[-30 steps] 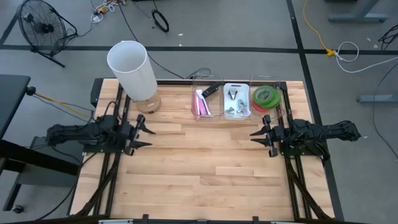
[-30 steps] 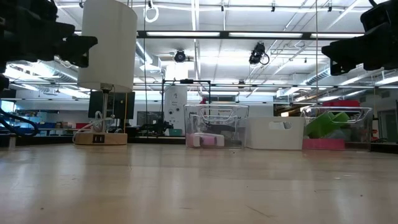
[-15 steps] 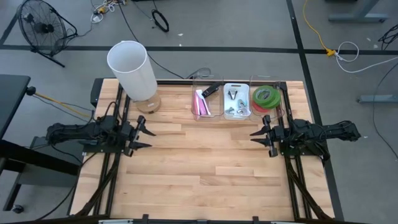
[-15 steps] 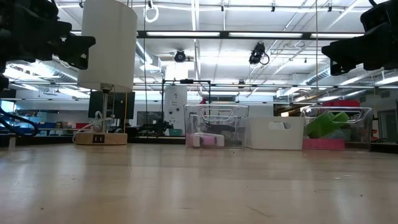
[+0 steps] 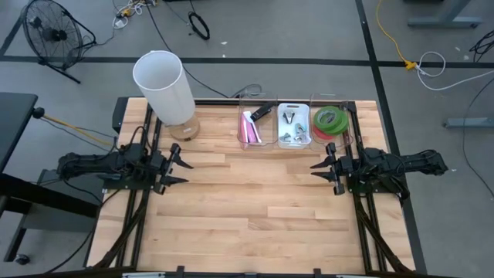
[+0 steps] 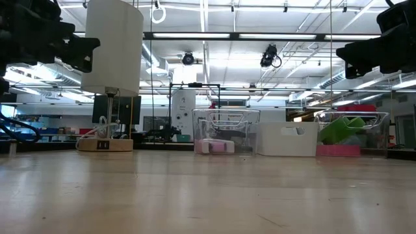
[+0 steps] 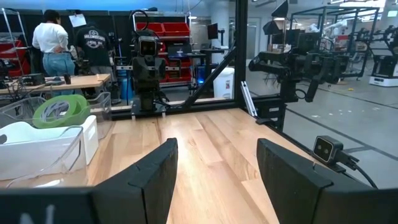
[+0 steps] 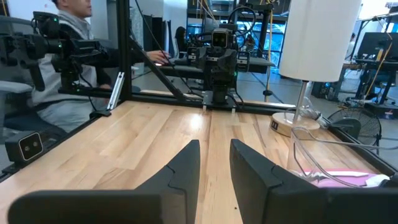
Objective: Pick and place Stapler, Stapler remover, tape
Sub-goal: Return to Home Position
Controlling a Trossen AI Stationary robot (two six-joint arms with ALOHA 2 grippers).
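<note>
Three bins stand in a row at the table's far edge. The left clear bin point(image 5: 257, 123) holds a pink stapler point(image 5: 248, 130), which lies on the bin's floor. The white middle bin point(image 5: 293, 125) holds the stapler removers point(image 5: 290, 118). In the right clear bin point(image 5: 333, 123), green tape rolls point(image 5: 330, 119) lie on a red one point(image 5: 325, 133). My left gripper point(image 5: 181, 166) hovers open at the table's left edge, pointing level toward the right. My right gripper point(image 5: 320, 168) hovers at the right edge, facing it, slightly open with nothing between its fingers point(image 8: 215, 149).
A tall white lamp point(image 5: 164, 83) on a wooden base stands at the far left of the table. The wooden top point(image 5: 255, 201) between the arms is bare. People stand beyond the table's right side point(image 7: 53, 43), and one sits beyond its left side point(image 8: 65, 68).
</note>
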